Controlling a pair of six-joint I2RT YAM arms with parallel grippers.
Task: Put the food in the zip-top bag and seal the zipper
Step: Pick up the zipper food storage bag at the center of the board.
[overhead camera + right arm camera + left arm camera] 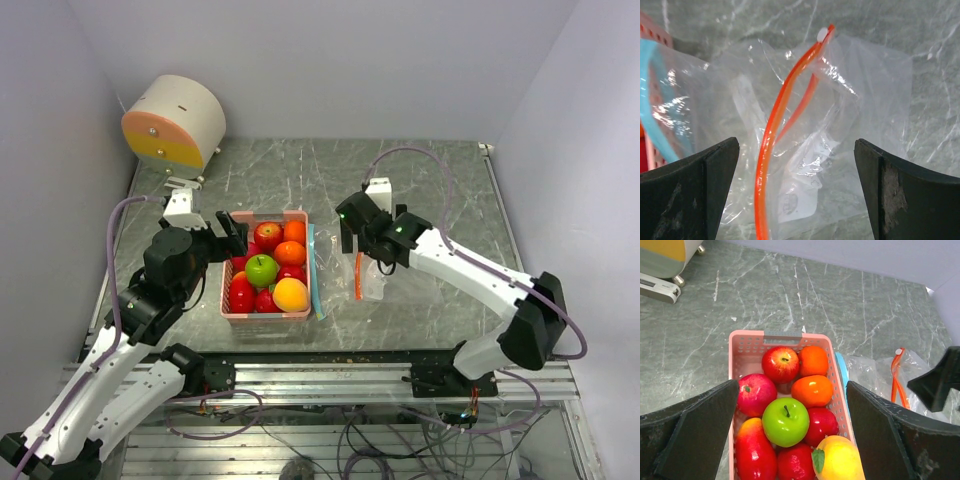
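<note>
1. Grey veined marble table (420,180) sits between pale lilac walls (330,60); a cream-and-orange drum (175,122) stands at its far left corner.
2. Left of centre, a pink basket (262,317) holds all the food (262,270).
3. The zip-top bag (372,288) lies flat just right of the basket, with its teal zipper (315,280) along the basket wall. An orange strip (771,135) crosses the plastic further right.
4. The left gripper (792,390) hangs over the fruit, spread wide and empty.
5. The right gripper (797,150) hangs over the plastic, also spread.

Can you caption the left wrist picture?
Open left hand over pink basket of red apples, oranges and one green apple.
</note>
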